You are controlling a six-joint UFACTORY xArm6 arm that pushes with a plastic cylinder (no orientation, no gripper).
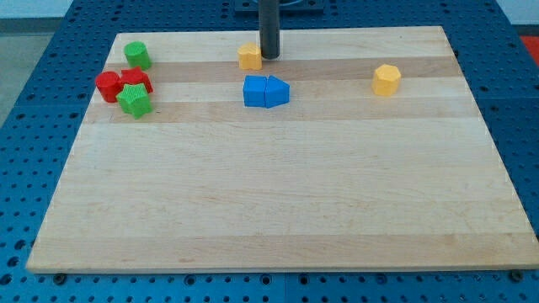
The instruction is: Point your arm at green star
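The green star (135, 101) lies near the board's left edge, touching the lower side of two red blocks (122, 84). A green cylinder (138, 55) sits above them near the top left corner. My tip (269, 55) stands near the view's top centre, just right of a yellow block (250, 57) and almost touching it. The tip is far to the right of the green star.
Two blue blocks (266, 92) sit side by side just below my tip. A yellow hexagonal block (386, 80) lies toward the upper right. The wooden board (278, 194) rests on a blue perforated table.
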